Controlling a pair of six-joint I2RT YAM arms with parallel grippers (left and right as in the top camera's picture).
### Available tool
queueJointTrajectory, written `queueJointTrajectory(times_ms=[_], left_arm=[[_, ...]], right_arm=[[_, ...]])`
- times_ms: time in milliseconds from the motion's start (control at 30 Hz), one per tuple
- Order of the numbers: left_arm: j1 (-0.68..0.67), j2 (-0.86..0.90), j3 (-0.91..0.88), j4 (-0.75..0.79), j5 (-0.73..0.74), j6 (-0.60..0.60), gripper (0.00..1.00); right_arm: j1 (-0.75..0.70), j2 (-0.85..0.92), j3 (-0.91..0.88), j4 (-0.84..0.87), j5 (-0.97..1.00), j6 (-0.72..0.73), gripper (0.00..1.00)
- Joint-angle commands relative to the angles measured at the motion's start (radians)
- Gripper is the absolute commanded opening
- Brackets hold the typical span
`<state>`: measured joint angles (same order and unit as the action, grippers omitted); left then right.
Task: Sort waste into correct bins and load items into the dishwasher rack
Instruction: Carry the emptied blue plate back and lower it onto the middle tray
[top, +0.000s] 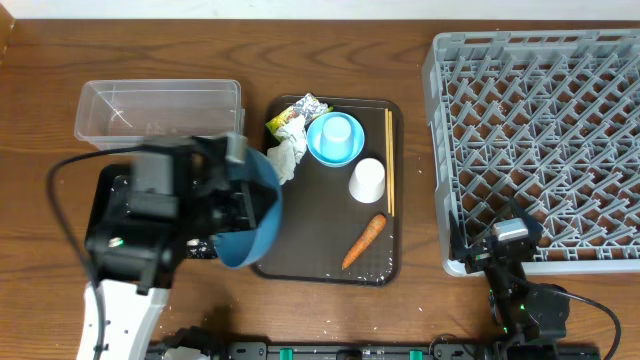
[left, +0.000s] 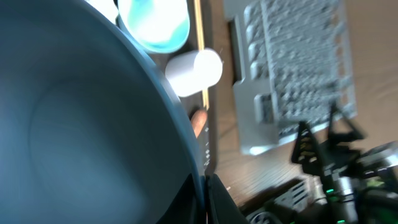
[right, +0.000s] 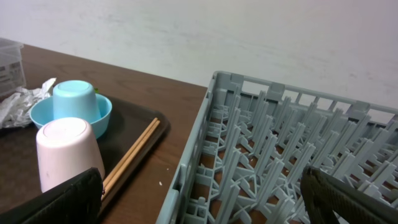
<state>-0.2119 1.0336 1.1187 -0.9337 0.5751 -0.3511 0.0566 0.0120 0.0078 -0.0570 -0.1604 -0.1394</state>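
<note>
- The left gripper (top: 236, 200) is holding the plate (top: 258, 226) by its rim, tilted, at the lower left of the frame.
- The right gripper (top: 508, 243) is standing wide open, empty, beside the rack (top: 540, 150) at the lower right.
- The bowl (top: 335, 140), white cup (top: 367, 180) and carrot (top: 364, 241) are lying on the tray (top: 330, 225).

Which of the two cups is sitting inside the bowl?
The light blue cup, upside down in the light blue bowl; the white cup stands apart on the brown tray, beside the chopsticks.
</note>
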Motion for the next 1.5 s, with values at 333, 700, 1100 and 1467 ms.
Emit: queueJointTrajectory(times_ms=[333,700,1100,1467], left_arm=[[-0.36,0.303,0.009,0.159,-0.33,-0.096,0.06],[-0.391,0.482,0.009,0.188,-0.322,-0.115,0.07],[-0.467,0.515,0.009,0.252,-0.322,-0.134,0.21],[-0.467,0.505,0.011,0.255,-0.329,-0.133,0.39]], right_arm=[[-0.011,-0.005,-0.002,-0.003,0.002,-0.008,0.99],[-0.011,-0.005,-0.002,-0.003,0.002,-0.008,0.99],[-0.011,-0.005,-0.002,-0.003,0.002,-0.008,0.99],[-0.011,-0.005,-0.002,-0.003,0.002,-0.008,0.99]])
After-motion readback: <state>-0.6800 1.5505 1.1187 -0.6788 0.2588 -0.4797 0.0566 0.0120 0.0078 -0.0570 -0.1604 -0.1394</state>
